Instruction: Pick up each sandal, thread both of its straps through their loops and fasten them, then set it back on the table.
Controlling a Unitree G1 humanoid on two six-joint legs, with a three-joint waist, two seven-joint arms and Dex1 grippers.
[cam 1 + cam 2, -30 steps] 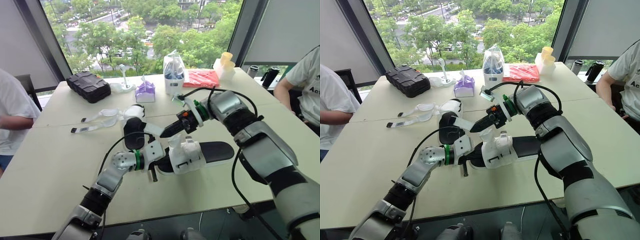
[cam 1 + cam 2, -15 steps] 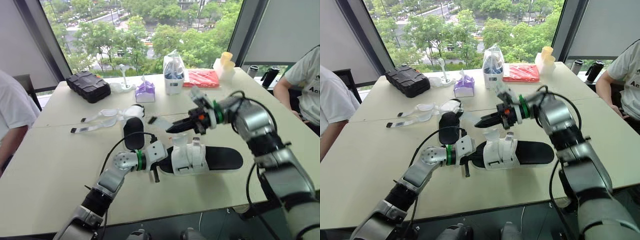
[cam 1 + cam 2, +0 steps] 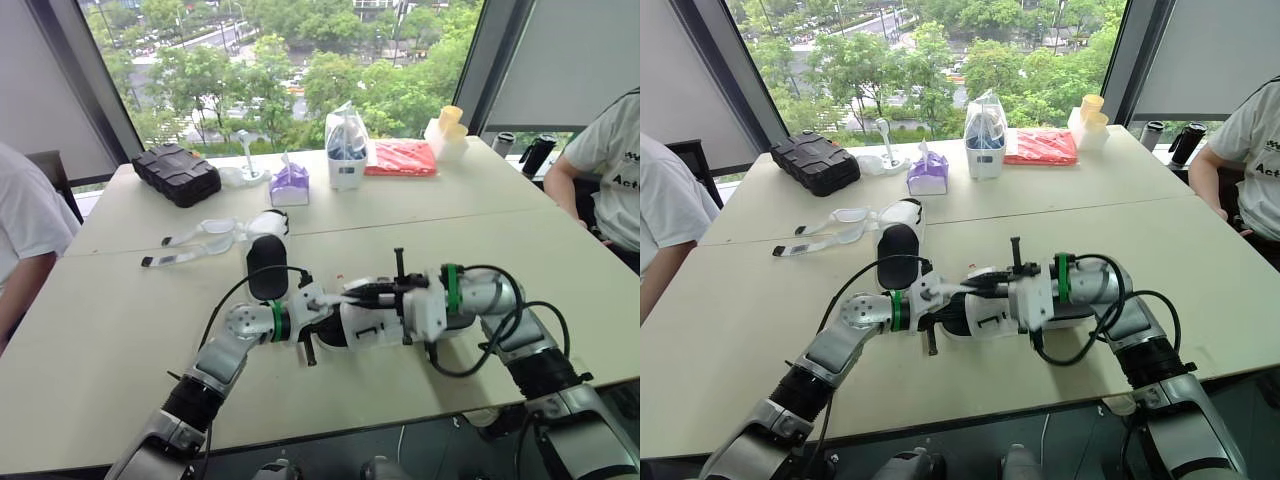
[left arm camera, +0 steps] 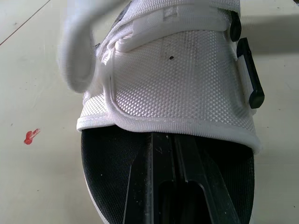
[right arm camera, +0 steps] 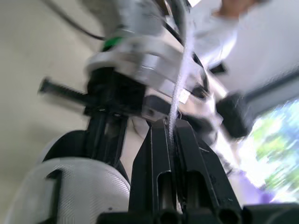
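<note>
Right gripper (image 3: pixel 347 293) pinches strap (image 5: pixel 180 79), forearm lying low across sandal (image 3: pixel 368 326).

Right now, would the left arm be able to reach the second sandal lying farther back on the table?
Probably yes: the second sandal lies beyond the left gripper, with hardly any table between. Its shut fingers rest on the near sandal, so it would have to leave that.

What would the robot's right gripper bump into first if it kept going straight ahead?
Probably the left gripper. The right gripper, pinching a white strap, points across the sandal straight at it, close ahead. Depth is hard to judge.
</note>
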